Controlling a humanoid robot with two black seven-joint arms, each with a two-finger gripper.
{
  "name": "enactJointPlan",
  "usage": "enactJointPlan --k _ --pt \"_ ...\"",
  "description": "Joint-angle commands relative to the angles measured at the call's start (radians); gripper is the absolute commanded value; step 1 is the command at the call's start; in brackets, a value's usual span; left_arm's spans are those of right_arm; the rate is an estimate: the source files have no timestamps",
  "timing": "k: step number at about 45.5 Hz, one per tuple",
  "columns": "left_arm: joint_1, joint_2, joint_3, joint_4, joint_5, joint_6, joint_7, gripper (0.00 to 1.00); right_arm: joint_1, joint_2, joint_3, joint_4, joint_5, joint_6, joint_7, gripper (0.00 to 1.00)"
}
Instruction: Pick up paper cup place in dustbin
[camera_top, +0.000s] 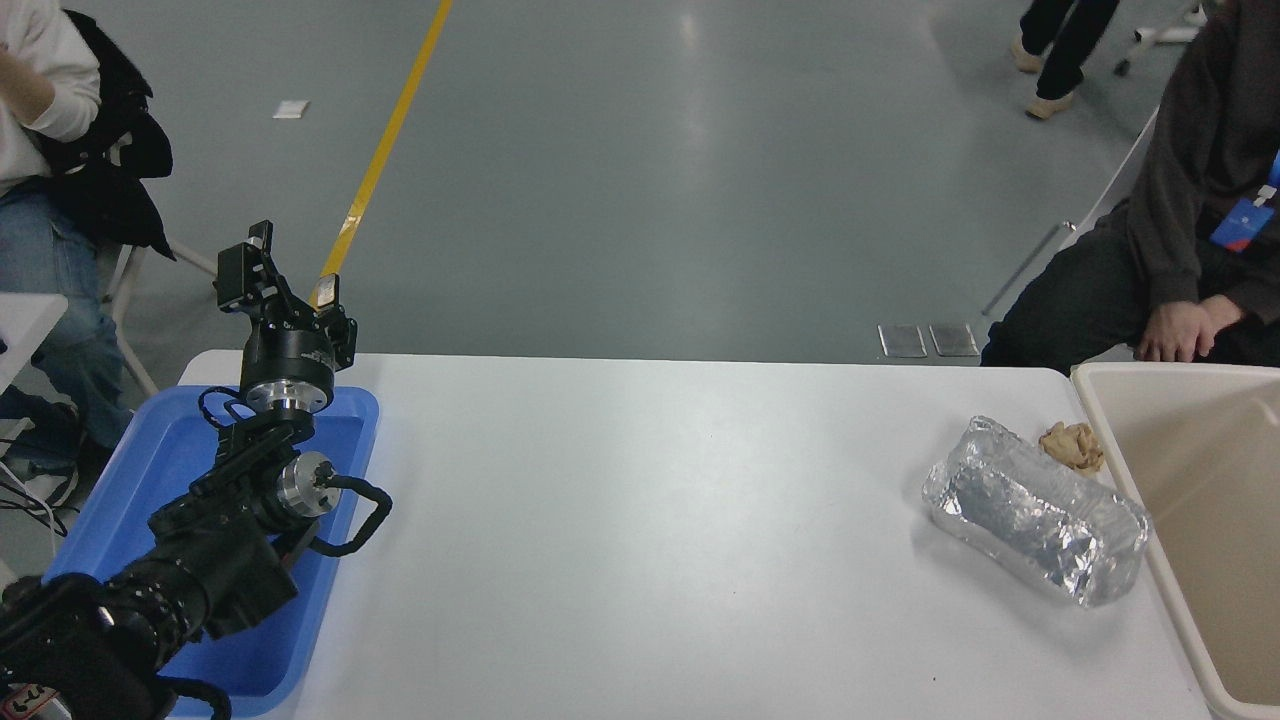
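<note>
From my remote seat, the white table (650, 520) fills the lower frame. My left arm is parked at eight o'clock over the shallow blue plastic tray (130, 500), and its black left gripper (280, 285) points up past the table's far edge; its fingers look spread apart, though against the grey floor I can only say so tentatively. My right arm and its gripper are out of frame.

At four o'clock, running off the right edge, sits the large beige rectangular plastic dustbin (1100, 420); the part of its inside I can see holds no small cream paper cup, nor do I see one on the table. Just beside the bin's left wall lies a crumpled silver foil tray (1035, 510), with a small crumpled brown paper wad (1072, 446) close to its far end.

A seated person in dark clothes (1190, 230) is at two o'clock.
</note>
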Motion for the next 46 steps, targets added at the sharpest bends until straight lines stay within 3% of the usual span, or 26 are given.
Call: enactJointPlan --k 1,10,25,26,27,29,30,46 --pt "0.000 0.000 0.001 0.000 0.000 0.000 0.000 1.00 -0.372 0.198 0.202 -0.216 0.113 -0.190 -0.001 0.00" --pt "0.000 0.002 0.001 0.000 0.000 0.000 0.000 1.00 -0.486 0.318 0.333 -0.339 0.113 -0.248 -0.001 0.00" --pt "0.000 0.002 0.001 0.000 -0.002 0.000 -0.001 1.00 -0.498 0.332 0.353 -0.354 0.113 -0.265 -0.003 0.00" --pt "0.000 0.002 0.001 0.000 0.000 0.000 0.000 1.00 -0.498 0.333 0.356 -0.357 0.113 -0.265 -0.003 0.04" --pt "0.000 0.002 0.001 0.000 0.000 0.000 0.000 1.00 -0.498 0.335 0.360 -0.357 0.113 -0.265 -0.003 0.19" --pt "0.000 0.002 0.001 0.000 0.000 0.000 0.000 1.00 -0.498 0.335 0.368 -0.359 0.113 -0.263 -0.003 0.78" --pt "0.000 0.002 0.001 0.000 0.000 0.000 0.000 1.00 -0.498 0.335 0.376 -0.359 0.114 -0.263 -0.003 1.00" --pt "0.000 0.002 0.001 0.000 0.000 0.000 0.000 1.00 -0.492 0.321 0.414 -0.354 0.111 -0.245 -0.003 1.00"
